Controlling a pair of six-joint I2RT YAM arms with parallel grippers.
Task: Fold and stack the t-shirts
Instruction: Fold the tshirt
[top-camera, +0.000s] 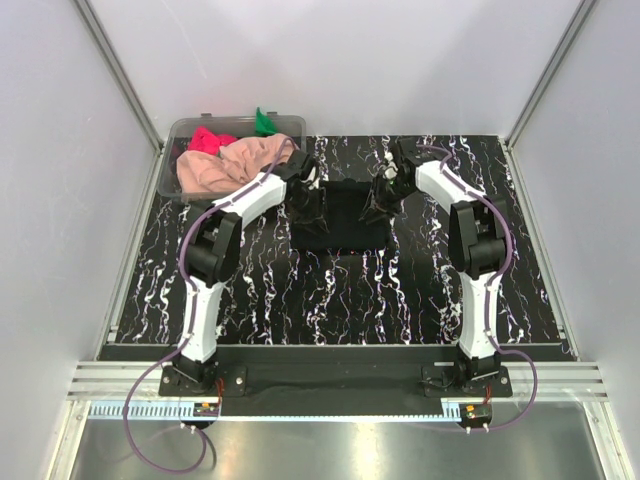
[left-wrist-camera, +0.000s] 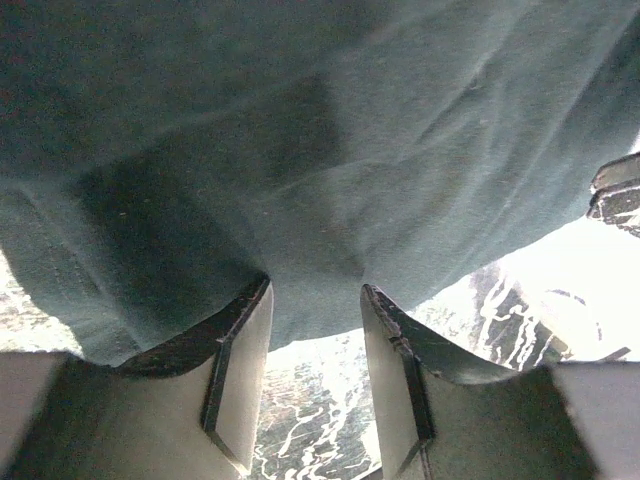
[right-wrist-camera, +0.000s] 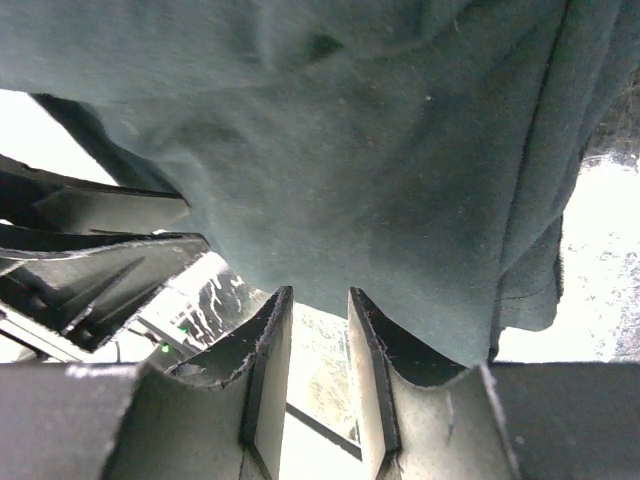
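- Left arm (top-camera: 205, 305) and right arm (top-camera: 482, 305): bolted at the near edge of the worktop (top-camera: 300, 300), a black surface veined in white. Both reach away towards its far middle.
- Left gripper (top-camera: 308, 200): over the far middle of the worktop, over the left part of the black t-shirt (top-camera: 340, 228).
- Left gripper, wrist view (left-wrist-camera: 315, 290): the jaws stand narrow, not fully together, with nothing between the fingertips and the black t-shirt (left-wrist-camera: 350, 150) lying beyond them. The cloth lies on the worktop, which shows past its edge.
- Right gripper (top-camera: 381, 205): over the right part of the same shirt, level with the left one and near it.
- Right gripper, wrist view (right-wrist-camera: 320, 295): jaws narrow, parted and empty, with the black t-shirt (right-wrist-camera: 380, 150) lying beyond the fingertips (right-wrist-camera: 375, 320).
- Black t-shirt, overall: a roughly square dark mass in the far middle of the worktop. It lies on the surface.
- Tub (top-camera: 185, 125): clear plastic, in the far left corner of the worktop, just beside the left arm's forearm.
- Peach-pink t-shirt (top-camera: 222, 168): heaped in the tub, lying within its rim.
- Pink-red t-shirt (top-camera: 208, 140): crumpled behind the peach-pink one, touching it.
- Green t-shirt (top-camera: 265, 122): a small bunch at the tub's far wall.
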